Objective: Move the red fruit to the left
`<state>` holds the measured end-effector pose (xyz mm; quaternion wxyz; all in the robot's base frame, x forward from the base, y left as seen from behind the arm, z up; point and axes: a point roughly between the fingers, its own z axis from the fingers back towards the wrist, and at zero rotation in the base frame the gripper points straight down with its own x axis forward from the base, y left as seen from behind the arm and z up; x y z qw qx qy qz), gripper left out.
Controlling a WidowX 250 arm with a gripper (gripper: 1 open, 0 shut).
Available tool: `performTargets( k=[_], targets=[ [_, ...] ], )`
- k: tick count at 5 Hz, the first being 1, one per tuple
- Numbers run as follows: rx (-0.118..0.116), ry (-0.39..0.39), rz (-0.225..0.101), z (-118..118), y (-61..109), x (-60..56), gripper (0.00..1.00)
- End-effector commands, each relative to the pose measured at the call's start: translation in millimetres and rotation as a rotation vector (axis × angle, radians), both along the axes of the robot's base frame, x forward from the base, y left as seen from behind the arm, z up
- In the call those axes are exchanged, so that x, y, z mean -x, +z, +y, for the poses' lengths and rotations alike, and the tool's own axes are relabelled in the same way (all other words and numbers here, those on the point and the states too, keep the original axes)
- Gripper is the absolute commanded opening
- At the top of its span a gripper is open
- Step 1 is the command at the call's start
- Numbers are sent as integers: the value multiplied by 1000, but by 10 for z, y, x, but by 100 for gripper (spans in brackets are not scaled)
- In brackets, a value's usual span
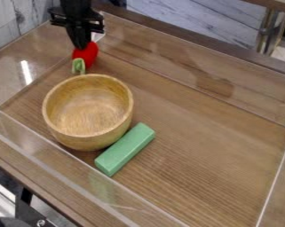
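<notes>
The red fruit (84,57) is a small red toy with a green stem end, resting on the wooden table at the upper left, just beyond the wooden bowl (89,110). My black gripper (81,42) points down right over it, its fingers shut on the fruit's top. The fruit's upper part is hidden behind the fingers.
A green rectangular block (125,148) lies in front of the bowl on its right. A clear plastic wall (61,173) rims the table (204,115) along the front and left. The right half of the table holds nothing else.
</notes>
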<state>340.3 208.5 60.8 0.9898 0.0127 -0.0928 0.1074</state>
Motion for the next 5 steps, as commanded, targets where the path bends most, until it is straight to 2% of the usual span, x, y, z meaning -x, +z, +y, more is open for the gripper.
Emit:
performTargets(
  k=[1, 3, 5],
  targets=[
    [-34, -13, -56, 88, 157, -69, 0],
    [-29, -31, -60, 80, 191, -54, 0],
    [-29, 93, -61, 77, 93, 77, 0]
  ],
)
